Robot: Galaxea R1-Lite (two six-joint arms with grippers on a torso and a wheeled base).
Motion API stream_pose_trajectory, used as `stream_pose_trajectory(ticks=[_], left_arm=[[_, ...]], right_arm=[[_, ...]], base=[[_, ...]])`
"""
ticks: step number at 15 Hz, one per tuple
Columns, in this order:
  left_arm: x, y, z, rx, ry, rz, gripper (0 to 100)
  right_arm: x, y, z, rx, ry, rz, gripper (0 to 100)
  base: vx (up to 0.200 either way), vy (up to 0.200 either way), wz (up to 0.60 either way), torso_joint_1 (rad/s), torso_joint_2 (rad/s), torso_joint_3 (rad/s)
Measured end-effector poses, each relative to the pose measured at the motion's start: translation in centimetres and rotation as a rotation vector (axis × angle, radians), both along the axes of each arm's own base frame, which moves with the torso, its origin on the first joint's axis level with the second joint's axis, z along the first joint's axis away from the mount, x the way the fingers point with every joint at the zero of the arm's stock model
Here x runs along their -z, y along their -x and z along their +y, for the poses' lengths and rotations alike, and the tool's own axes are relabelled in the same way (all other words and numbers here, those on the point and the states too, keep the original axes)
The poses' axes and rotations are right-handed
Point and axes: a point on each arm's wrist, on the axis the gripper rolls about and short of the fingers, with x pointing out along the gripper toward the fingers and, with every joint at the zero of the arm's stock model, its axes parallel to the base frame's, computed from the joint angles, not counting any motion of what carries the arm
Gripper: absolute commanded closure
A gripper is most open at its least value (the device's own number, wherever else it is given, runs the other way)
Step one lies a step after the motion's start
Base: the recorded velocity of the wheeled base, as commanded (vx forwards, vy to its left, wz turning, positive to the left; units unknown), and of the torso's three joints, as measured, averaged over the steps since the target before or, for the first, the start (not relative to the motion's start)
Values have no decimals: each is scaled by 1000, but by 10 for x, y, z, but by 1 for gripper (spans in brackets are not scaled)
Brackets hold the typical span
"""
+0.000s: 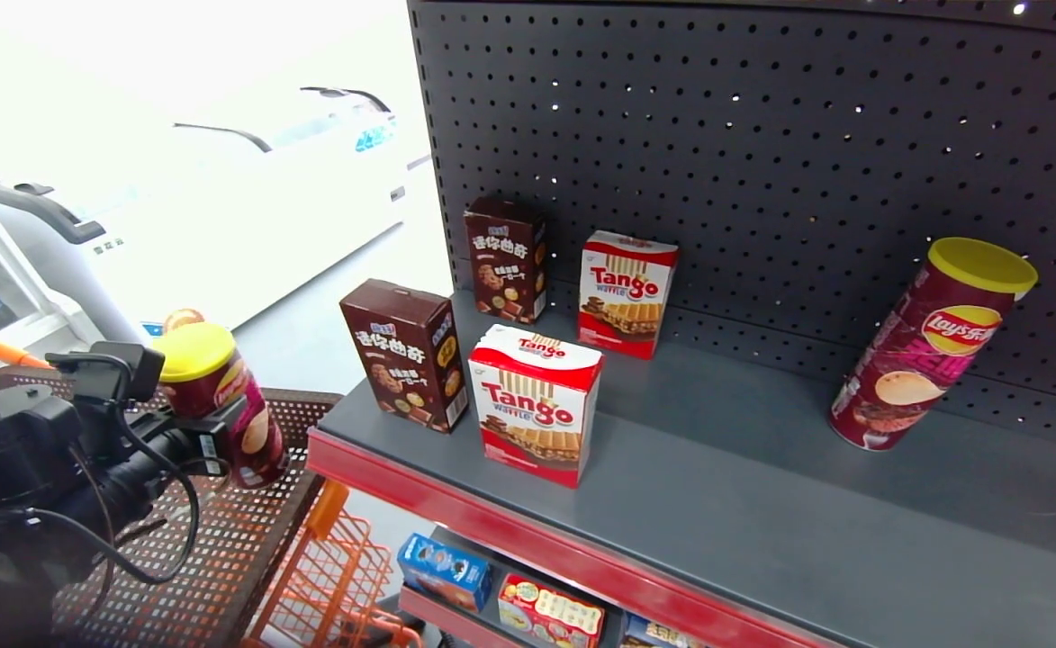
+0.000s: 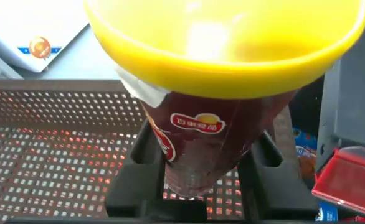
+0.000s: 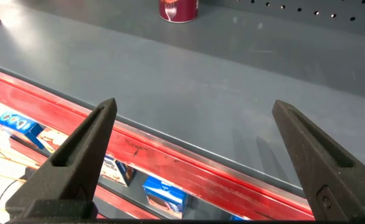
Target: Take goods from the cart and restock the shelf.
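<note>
Fingers of the left gripper (image 2: 201, 171) clamp a chip can (image 1: 253, 432) above the cart (image 1: 221, 540); right gripper (image 3: 195, 155) fingers spread wide over the shelf (image 1: 717, 468), near its red edge

In the left wrist view the lid of the gripped can (image 2: 201, 130) is cropped at the edge; in the right wrist view the shelved can (image 3: 178, 10) is cut off above its base.

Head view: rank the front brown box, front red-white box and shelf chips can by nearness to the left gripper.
1. Left corner: front brown box, nearest the left gripper.
2. Beside it: front red-white box.
3. Far right: shelf chips can.
</note>
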Motion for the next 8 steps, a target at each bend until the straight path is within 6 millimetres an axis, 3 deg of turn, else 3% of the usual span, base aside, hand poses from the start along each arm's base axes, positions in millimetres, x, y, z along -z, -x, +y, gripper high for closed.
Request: stream_pose_trajectory(ticks=[4, 8], left_arm=[[-32, 12, -4, 29, 1, -12, 100], [-68, 41, -16, 101, 0, -47, 100]], right_arm=[[0, 0, 0, 1, 0, 0, 0], [0, 0, 0, 0, 0, 0, 0]], base=[[0, 0, 0, 0, 0, 0], [0, 0, 0, 0, 0, 0]])
